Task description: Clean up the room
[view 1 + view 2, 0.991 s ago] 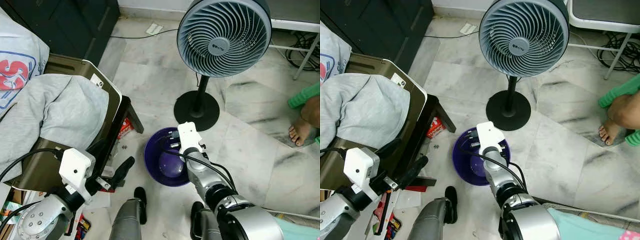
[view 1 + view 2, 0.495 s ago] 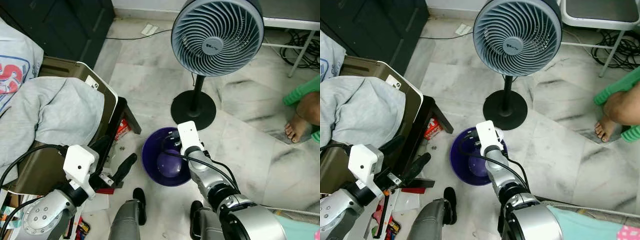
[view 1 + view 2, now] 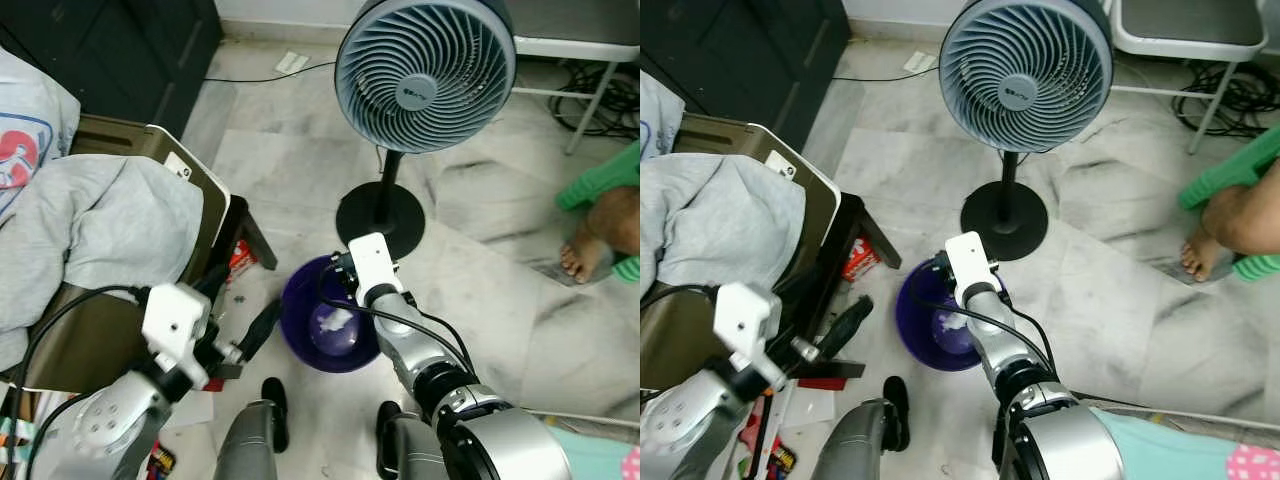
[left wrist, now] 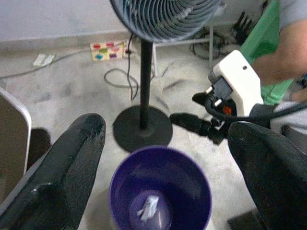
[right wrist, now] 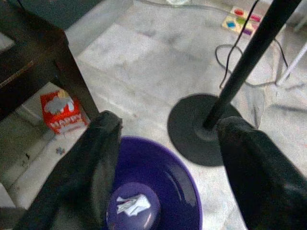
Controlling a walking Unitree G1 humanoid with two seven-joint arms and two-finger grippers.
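A purple basin (image 3: 300,340) stands on the marble floor in front of my feet. A crumpled white paper (image 3: 335,320) lies on its raised middle, also seen as the paper (image 5: 129,205) in the right wrist view. My right gripper (image 5: 168,122) hangs open over the basin's far rim (image 5: 187,191), close to the fan's base, with nothing between its fingers. My left gripper (image 3: 250,305) is held open at the basin's left side, next to the chair, and looks across at the basin (image 4: 115,187) and the right wrist.
A standing fan (image 3: 420,60) with a black round base (image 3: 380,215) rises just behind the basin. On the left is a dark chair (image 3: 225,215) draped with grey clothing (image 3: 100,230), a red carton (image 3: 240,258) beneath it. A person's foot (image 3: 585,260) rests at the right.
The white paper now lies in the basin, which held none before. My left gripper has moved slightly closer to the basin. The camera has shifted a little.
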